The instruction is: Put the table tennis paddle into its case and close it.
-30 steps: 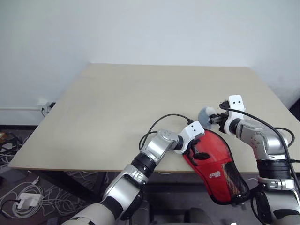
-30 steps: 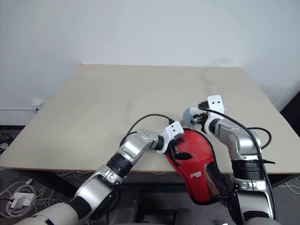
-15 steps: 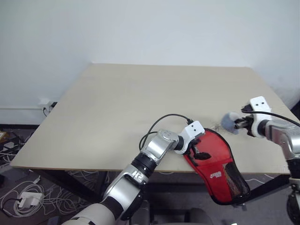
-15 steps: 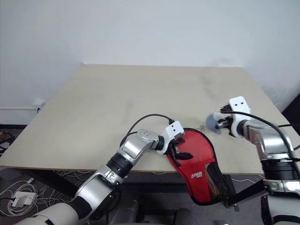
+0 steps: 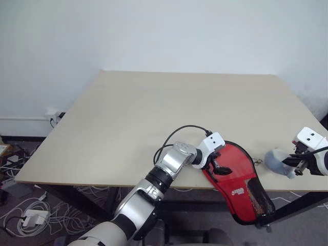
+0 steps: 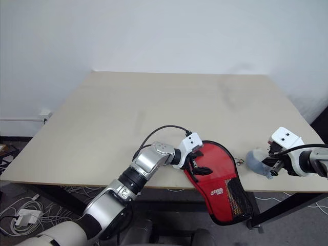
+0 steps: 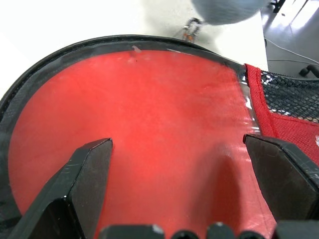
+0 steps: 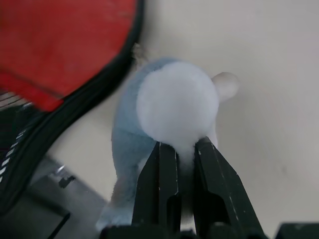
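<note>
Case (image 6: 218, 179): laid at table (image 6: 128, 113) near edge, narrow end overhanging; steadied under left gripper (image 7: 184, 184), fingers spread flat on red fabric. Paddle: judged enclosed. Right gripper (image 8: 184, 149): pinched shut on fluffy grey zip-pull charm (image 6: 258, 162), held clear beside case, presumably for drawing zip.

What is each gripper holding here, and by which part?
Right gripper pinches a grey-and-white plush charm by its lower edge. Left gripper is open over the case, holding nothing.

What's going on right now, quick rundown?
Left gripper open, fingers on the red case at the table edge. Right gripper shut on a grey plush toy, beside the case. Nothing else near.
</note>
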